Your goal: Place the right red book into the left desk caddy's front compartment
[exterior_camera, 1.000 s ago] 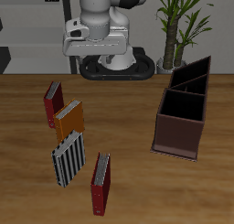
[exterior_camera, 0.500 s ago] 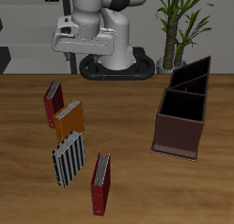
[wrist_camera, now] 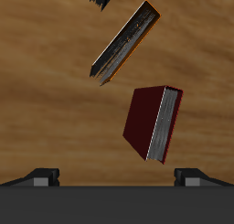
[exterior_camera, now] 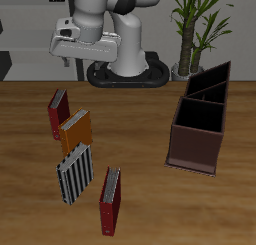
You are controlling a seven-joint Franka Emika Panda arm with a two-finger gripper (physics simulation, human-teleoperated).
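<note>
End effector (wrist_camera: 115,177) fingertips in view, apart; right red book (exterior_camera: 59,111) untouched

The arm (exterior_camera: 118,29) rises from its round black base (exterior_camera: 127,75) at the back of the surface (exterior_camera: 140,179). The white upper links fold forward, with the wrist block carried high above the surface and offset to one side of the base. The end effector (exterior_camera: 72,57) hangs below the wrist block, pointing downward, clear of the surface and holding nothing. In the wrist view, both fingertips (wrist_camera: 42,176) appear as dark pads set well apart, so the jaws stand spread wide.
</note>
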